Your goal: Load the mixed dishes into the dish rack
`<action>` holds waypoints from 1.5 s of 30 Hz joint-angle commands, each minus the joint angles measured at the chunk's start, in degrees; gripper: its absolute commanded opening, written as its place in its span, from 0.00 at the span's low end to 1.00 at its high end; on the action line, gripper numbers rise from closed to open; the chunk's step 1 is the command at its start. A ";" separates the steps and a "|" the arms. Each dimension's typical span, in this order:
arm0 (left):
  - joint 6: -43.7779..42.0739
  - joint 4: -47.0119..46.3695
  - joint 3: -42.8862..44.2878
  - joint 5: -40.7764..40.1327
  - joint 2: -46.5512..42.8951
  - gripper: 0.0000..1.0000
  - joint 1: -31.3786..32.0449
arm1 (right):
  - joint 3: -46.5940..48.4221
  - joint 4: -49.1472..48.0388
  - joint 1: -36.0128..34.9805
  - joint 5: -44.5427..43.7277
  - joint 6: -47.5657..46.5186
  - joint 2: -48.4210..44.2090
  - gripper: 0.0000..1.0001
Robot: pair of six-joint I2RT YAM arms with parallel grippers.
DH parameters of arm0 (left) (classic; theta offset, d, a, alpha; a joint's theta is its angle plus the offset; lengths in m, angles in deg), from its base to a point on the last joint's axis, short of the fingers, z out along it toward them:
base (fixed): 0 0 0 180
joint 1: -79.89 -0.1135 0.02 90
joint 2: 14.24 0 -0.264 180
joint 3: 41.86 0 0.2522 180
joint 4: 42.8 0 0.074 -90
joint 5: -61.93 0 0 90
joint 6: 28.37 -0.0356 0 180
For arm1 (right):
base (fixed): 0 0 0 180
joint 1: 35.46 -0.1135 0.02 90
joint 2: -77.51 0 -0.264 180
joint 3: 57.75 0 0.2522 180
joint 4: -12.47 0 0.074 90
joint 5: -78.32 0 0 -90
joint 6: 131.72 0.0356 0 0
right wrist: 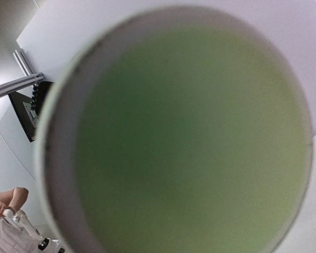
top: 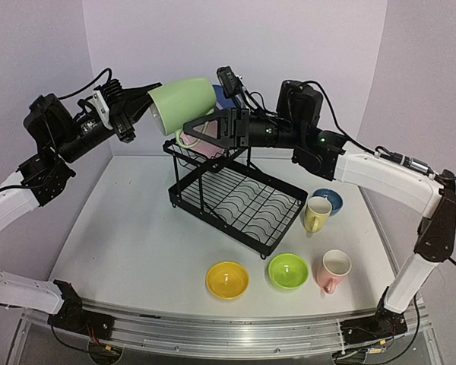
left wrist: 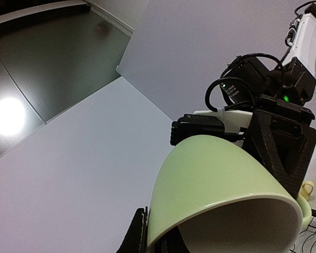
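A light green mug hangs on its side high above the dish rack. My left gripper is shut on its rim, one finger outside and one inside. The handle points down. My right gripper sits at the mug's far end, its black finger beside the mug's wall. The right wrist view is filled by the blurred green mug base, and the fingers do not show there. Something pink lies in the rack's upper shelf. Something blue shows behind the mug.
On the table in front of the rack sit a yellow bowl, a lime bowl and a pink mug. To the rack's right stand a yellow mug and a blue bowl. Walls close in behind and on both sides.
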 commanded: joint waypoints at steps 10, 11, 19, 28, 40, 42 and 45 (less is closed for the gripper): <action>2.88 -7.94 3.70 -3.43 0.86 0.00 1.19 | 1.05 -5.66 -0.27 0.84 1.42 0.18 0.05; 2.82 -7.84 3.59 -3.40 0.78 0.00 1.23 | 0.52 -5.66 -0.29 0.31 1.17 -0.22 0.02; 1.18 -3.55 2.01 -0.13 0.03 0.00 1.24 | -2.42 -5.54 -0.23 -4.59 -0.16 -2.17 0.00; -7.31 1.02 -3.61 3.62 -1.67 0.29 1.23 | -7.39 -2.14 -0.20 -9.75 -1.21 -4.45 0.00; -16.01 9.48 -5.12 0.15 -2.04 0.61 1.15 | -16.96 2.34 -0.08 -16.27 -4.21 -10.99 0.00; -17.06 11.40 -5.18 -0.33 -2.22 0.68 1.14 | -18.18 5.44 -0.09 -17.79 -6.07 -12.43 0.00; -17.94 12.63 -5.61 -0.86 -2.56 0.76 1.14 | -19.19 10.47 0.14 -19.64 -8.55 -14.46 0.00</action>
